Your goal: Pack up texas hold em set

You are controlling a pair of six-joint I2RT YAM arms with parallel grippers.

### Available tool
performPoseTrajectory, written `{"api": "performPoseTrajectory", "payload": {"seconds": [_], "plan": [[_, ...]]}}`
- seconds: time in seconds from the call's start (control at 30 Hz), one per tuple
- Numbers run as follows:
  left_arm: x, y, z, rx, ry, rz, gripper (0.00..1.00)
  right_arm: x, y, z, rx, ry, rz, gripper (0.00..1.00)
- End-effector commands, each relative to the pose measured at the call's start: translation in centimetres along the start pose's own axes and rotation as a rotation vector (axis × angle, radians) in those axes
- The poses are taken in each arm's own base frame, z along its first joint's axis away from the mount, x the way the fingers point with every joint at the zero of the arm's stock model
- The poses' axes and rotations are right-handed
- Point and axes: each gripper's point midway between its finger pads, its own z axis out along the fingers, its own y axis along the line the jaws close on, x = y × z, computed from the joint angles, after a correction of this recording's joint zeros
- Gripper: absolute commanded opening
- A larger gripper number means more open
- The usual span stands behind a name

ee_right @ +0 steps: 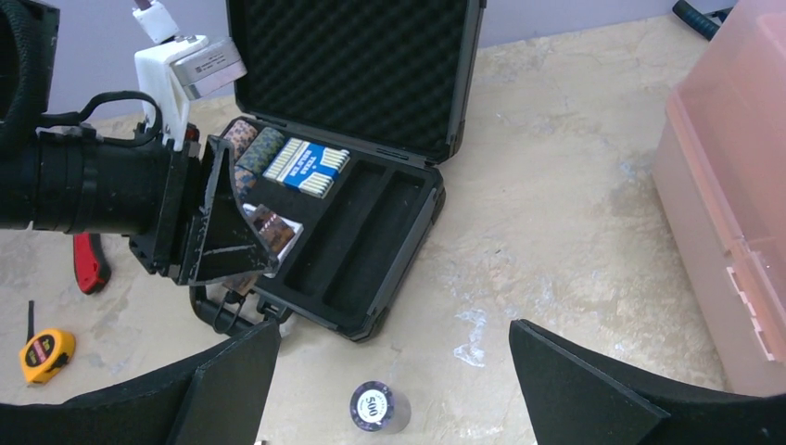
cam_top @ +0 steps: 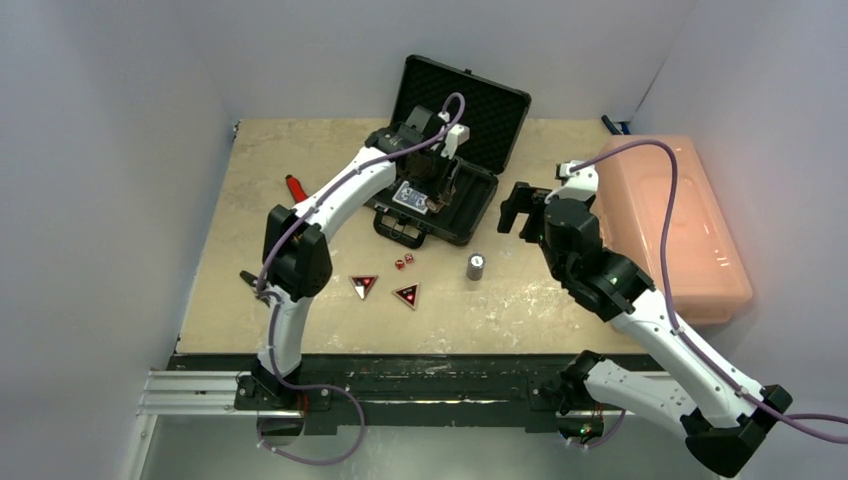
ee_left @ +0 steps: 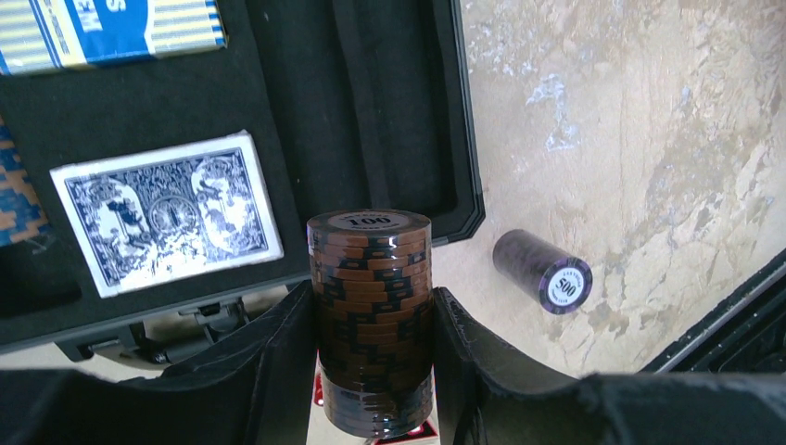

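The black briefcase (cam_top: 470,205) lies open at the table's back centre, lid up; it also shows in the left wrist view (ee_left: 371,120) and right wrist view (ee_right: 371,269). Card decks (ee_left: 171,211) and chip stacks (ee_right: 261,148) lie in its foam. My left gripper (cam_top: 440,190) hovers over the case, shut on a brown 100 chip stack (ee_left: 373,315). A purple 500 chip stack (cam_top: 476,266) stands on the table, also seen in the wrist views (ee_left: 543,272) (ee_right: 374,406). My right gripper (cam_top: 520,210) is open and empty, above and right of it. Two red dice (cam_top: 404,261) and two triangular buttons (cam_top: 406,295) (cam_top: 364,285) lie in front.
A large pink translucent bin (cam_top: 680,220) stands at the right edge. A red-handled tool (cam_top: 296,186) lies left of the case, and a yellow tape measure (ee_right: 42,352) near it. White walls close in the table.
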Motion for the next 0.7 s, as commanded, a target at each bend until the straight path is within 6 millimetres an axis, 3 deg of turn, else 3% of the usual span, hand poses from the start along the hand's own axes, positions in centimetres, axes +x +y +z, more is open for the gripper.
{"api": "performPoseTrajectory", "payload": {"seconds": [0.0, 0.67], "plan": [[-3.6, -0.8, -0.6, 0.022, -0.097, 0.059, 0.00, -0.9, -0.7, -0.5, 0.021, -0.040, 0.008, 0.99], [-6.9, 0.8, 5.6, -0.014, -0.171, 0.076, 0.00, -0.7, -1.8, -1.2, 0.046, -0.039, -0.010, 0.99]]}}
